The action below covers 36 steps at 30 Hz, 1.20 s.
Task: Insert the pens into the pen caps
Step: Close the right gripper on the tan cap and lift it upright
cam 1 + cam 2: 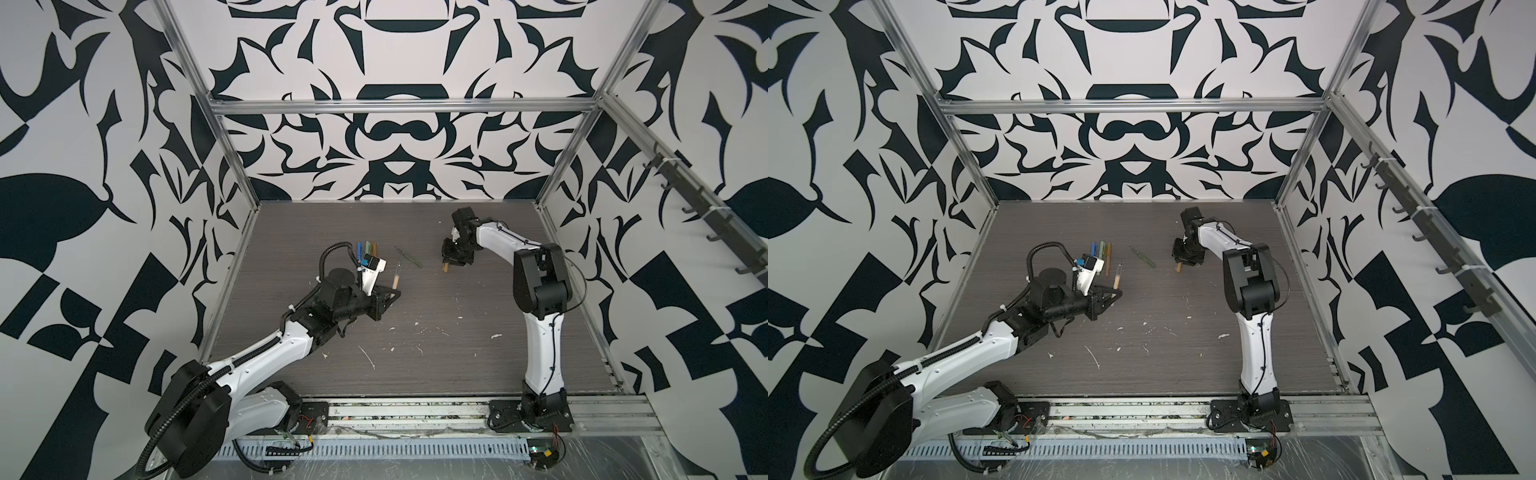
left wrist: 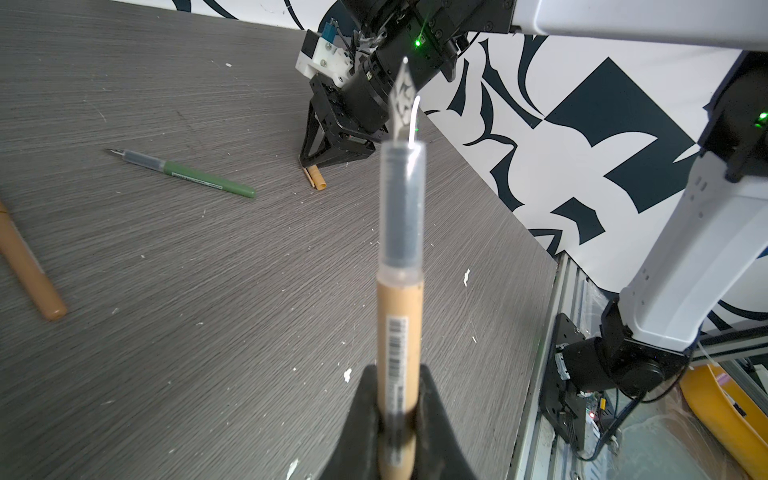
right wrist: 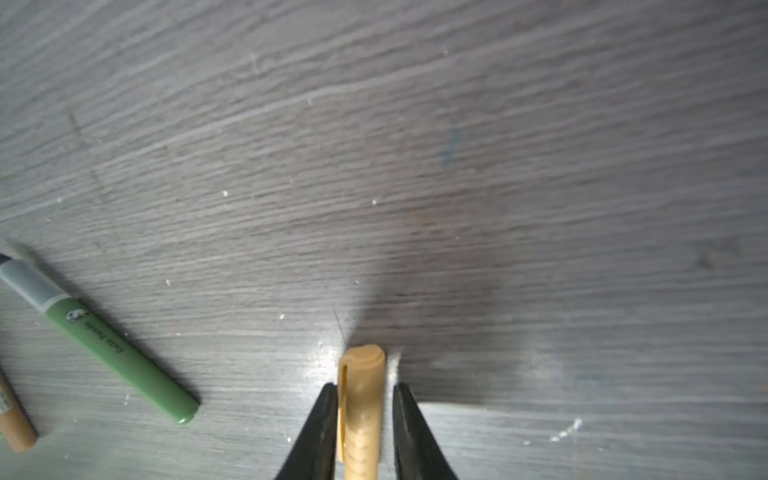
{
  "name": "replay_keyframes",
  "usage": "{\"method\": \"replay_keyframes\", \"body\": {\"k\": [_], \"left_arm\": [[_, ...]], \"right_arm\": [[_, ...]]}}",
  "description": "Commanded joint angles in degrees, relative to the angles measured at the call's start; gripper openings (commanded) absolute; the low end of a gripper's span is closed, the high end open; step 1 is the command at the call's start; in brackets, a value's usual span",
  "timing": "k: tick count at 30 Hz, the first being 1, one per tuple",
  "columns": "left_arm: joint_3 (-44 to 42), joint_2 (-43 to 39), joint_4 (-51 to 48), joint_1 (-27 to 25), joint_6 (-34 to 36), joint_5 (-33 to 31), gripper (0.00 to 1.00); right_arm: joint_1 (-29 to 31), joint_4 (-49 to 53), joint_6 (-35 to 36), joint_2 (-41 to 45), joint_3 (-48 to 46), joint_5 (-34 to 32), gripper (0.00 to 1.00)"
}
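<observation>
Holding the tan pen (image 2: 400, 316) by its rear barrel, the left gripper (image 2: 398, 378) is clamped tight. The right gripper (image 3: 363, 388) straddles the light, likely slippery tan cap (image 3: 365, 361) on the table (image 3: 415, 166), jaws slightly apart; grasp mid-body.

Three clustered pens (image 1: 368, 249), one green pen (image 1: 409, 257), one tan pen (image 1: 396, 279) and one tan cap (image 1: 446, 268).

Bright even light; wrist views blur up close, glare on table (image 3: 316, 365) beside tan cap (image 3: 363, 395).
</observation>
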<state>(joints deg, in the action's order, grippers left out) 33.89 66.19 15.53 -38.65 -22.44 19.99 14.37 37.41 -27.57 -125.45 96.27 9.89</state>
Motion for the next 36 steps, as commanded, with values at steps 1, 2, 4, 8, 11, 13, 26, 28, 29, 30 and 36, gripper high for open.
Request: {"method": "replay_keyframes", "body": {"k": [1, 2, 4, 8, 11, 13, 26, 28, 29, 30, 36], "left_arm": [[0.91, -0.43, 0.78, -0.21, 0.81, 0.58, 0.06], [0.81, -0.43, 0.76, -0.27, 0.87, 0.51, 0.06], [0.76, -0.49, 0.75, -0.25, 0.89, 0.50, 0.06], [0.74, -0.33, 1.00, -0.25, 0.82, 0.49, 0.06], [0.91, -0.26, 1.08, -0.21, 0.82, 0.51, 0.06], [0.96, -0.14, 1.13, -0.22, 0.82, 0.62, 0.06], [0.30, -0.80, 0.69, -0.24, 0.91, 0.04, 0.06], [0.48, -0.71, 0.73, -0.23, 0.92, 0.14, 0.06], [0.48, -0.66, 0.78, -0.21, 0.90, 0.11, 0.06], [0.48, -0.69, 0.79, -0.28, 0.98, 0.07, 0.06], [-0.06, -1.19, 0.64, -0.24, 1.07, -0.02, 0.06]], "right_arm": [[0.13, -0.14, -0.40, 0.12, 1.63, 0.05, 0.21], [0.13, 0.02, -0.26, 0.03, 1.62, 0.12, 0.21], [0.13, 0.32, 0.14, -0.14, 1.54, -0.12, 0.22], [0.23, 0.85, 0.63, -0.32, 1.45, -0.81, 0.27], [0.39, 0.82, 0.94, -0.69, 1.44, -0.75, 0.27], [0.48, 0.53, 1.03, -1.06, 1.47, -0.03, 0.26], [2.47, 0.22, 1.03, -2.22, 2.94, -0.55, 0.22], [2.92, 0.55, 1.25, -2.82, 3.39, -1.05, 0.24], [3.09, 0.80, 1.41, -3.11, 3.62, -1.15, 0.24], [3.20, 0.91, 1.47, -3.38, 3.73, -1.29, 0.25], [3.65, 0.93, 1.81, -3.16, 3.46, -2.51, 0.17]]}}
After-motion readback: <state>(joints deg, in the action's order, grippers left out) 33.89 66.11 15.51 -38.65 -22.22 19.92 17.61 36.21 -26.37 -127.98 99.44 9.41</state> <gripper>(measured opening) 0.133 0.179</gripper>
